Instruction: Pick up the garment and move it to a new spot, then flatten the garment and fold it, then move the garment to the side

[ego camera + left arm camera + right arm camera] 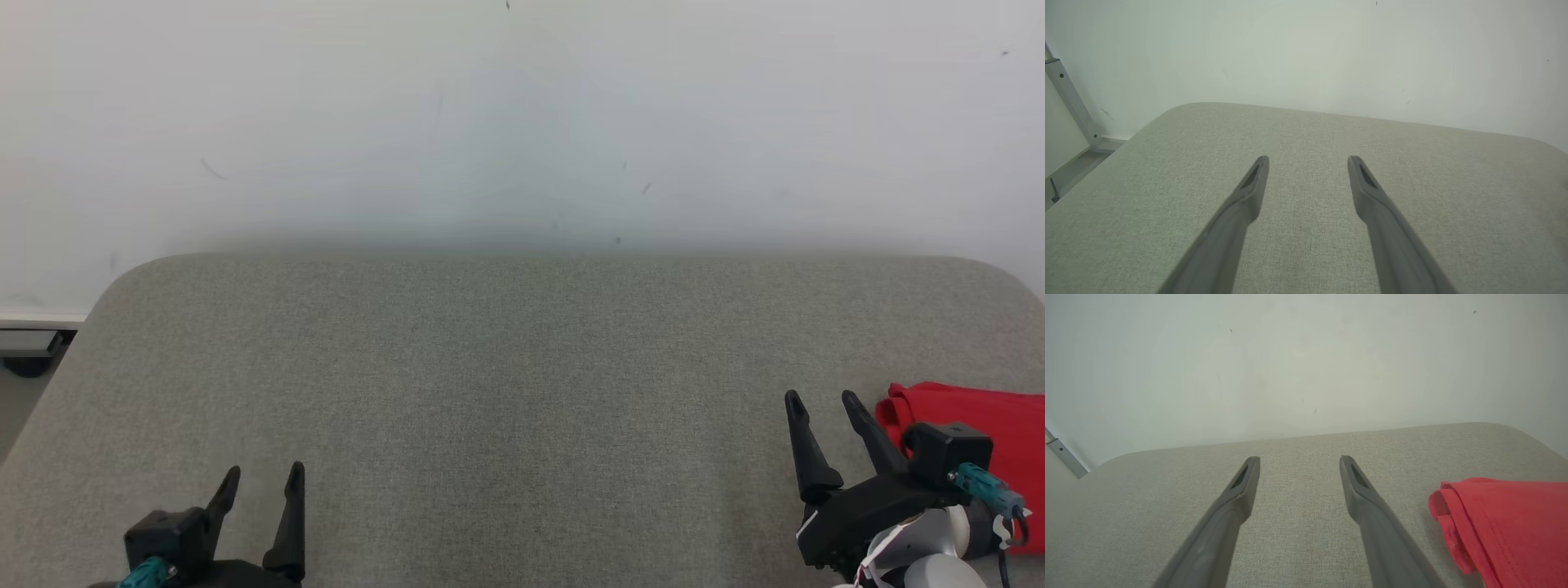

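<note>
At the head view's far right, a folded red garment (980,416) lay on the grey padded surface (522,367), just beside the spread right gripper (820,398). The left gripper (264,470) sat well apart from it. Over bare padding, the left wrist view showed fingers apart and empty. Beside the right wrist's parted fingers, the cloth looked soft, light and limp, so its bunched left edge seemed the likeliest place to pinch.

No text, label or number — anywhere — can be read.

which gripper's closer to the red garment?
The right gripper: the red garment lies just beside it, on its outer side. The left gripper is far across the grey surface.
</note>
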